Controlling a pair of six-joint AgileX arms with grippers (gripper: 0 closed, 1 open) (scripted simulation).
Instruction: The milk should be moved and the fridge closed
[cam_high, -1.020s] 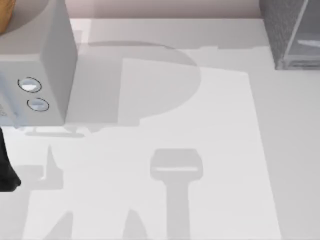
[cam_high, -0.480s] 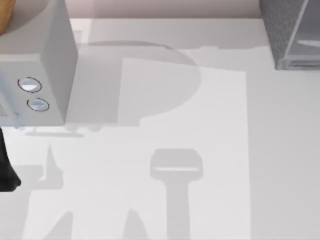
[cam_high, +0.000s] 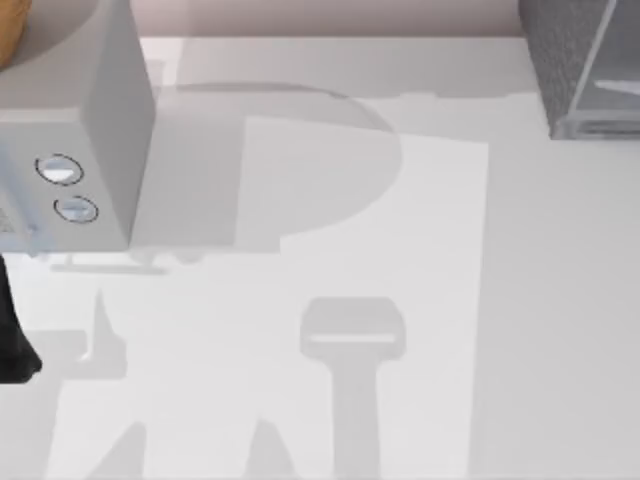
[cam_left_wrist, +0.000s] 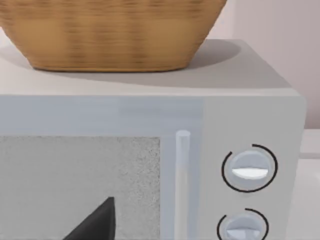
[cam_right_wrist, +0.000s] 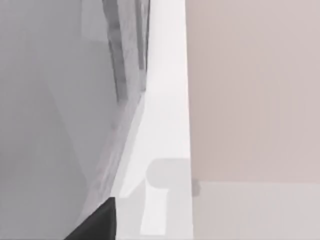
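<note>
Fridge (cam_high: 585, 70) at table (cam_high: 400, 300) far right corner; milk can't be located. Microwave (cam_high: 70, 130) w/ basket (cam_left_wrist: 110, 32) on top at left. Left arm (cam_high: 12, 330) by left edge; can't tell grip state of either gripper.

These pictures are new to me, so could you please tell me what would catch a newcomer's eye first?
First the light grey microwave with two round dials at the table's far left, carrying a woven basket on its top. Next the dark grey speckled fridge at the far right corner, its paler door panel angled. Between them lies bare white table crossed by grey shadows.
</note>
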